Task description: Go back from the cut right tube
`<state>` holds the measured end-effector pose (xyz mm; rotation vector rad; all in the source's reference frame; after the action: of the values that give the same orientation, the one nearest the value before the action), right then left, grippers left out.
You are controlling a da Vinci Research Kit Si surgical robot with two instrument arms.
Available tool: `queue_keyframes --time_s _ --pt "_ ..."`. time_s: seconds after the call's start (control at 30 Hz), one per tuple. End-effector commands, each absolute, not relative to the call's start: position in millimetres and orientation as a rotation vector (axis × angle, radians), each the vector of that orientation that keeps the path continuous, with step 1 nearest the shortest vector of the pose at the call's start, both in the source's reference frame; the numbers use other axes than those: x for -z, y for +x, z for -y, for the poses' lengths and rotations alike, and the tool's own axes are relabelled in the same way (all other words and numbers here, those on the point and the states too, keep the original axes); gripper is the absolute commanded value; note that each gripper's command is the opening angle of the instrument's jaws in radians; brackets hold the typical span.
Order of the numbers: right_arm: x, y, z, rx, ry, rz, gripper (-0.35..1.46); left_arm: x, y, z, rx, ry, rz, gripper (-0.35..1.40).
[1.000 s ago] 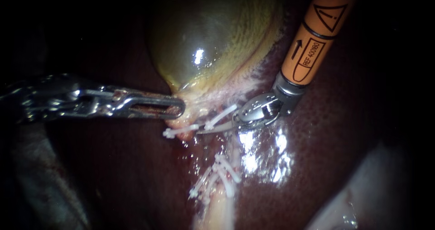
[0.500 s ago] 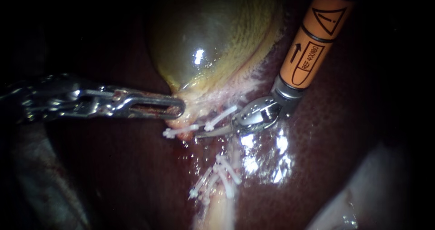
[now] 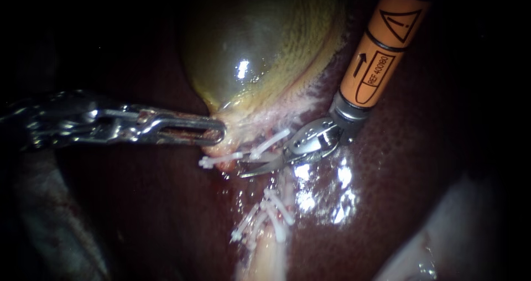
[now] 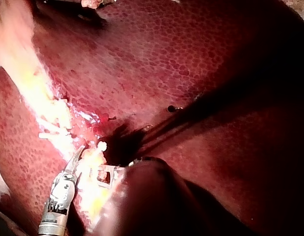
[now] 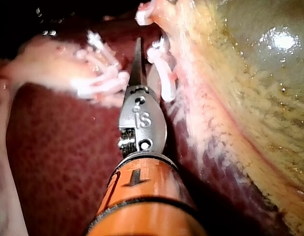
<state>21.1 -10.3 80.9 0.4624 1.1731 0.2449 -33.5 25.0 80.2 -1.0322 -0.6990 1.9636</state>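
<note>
My left instrument (image 3: 213, 133) reaches in from the left, its jaws shut on the pale neck of the gallbladder (image 3: 249, 48). My right instrument (image 3: 250, 166), on an orange shaft, has thin curved blades slightly open, holding nothing. They lie between two white clips (image 3: 269, 142) by the gallbladder neck and a cluster of clips (image 3: 268, 212) on the pale tube (image 3: 271, 248) below. In the right wrist view the blades (image 5: 144, 56) point between the two groups of clips (image 5: 100, 78). The left wrist view shows the right instrument (image 4: 79, 153) beside my left instrument (image 4: 106, 175).
Dark red liver (image 3: 398, 176) surrounds the site, wet and glinting just right of the tube. A pale fold of tissue (image 3: 442, 242) lies at the lower right. The far left is dark.
The right instrument's blades have parted a little, and its wrist has edged slightly to the left. The left instrument and its hold have not moved.
</note>
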Motion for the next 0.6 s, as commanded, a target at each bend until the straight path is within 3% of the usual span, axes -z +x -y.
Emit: queue_keyframes --time_s 0.03,0.6 --pt "-80.8 21.1 10.3 -0.245 0.463 -1.173 0.44 -80.2 -33.5 -25.0 -1.964 -1.032 0.699 -0.35" --pt "-78.9 19.5 11.0 -0.237 0.473 -1.176 0.51 -80.2 -33.5 -25.0 -1.964 -1.032 0.7 -0.35"
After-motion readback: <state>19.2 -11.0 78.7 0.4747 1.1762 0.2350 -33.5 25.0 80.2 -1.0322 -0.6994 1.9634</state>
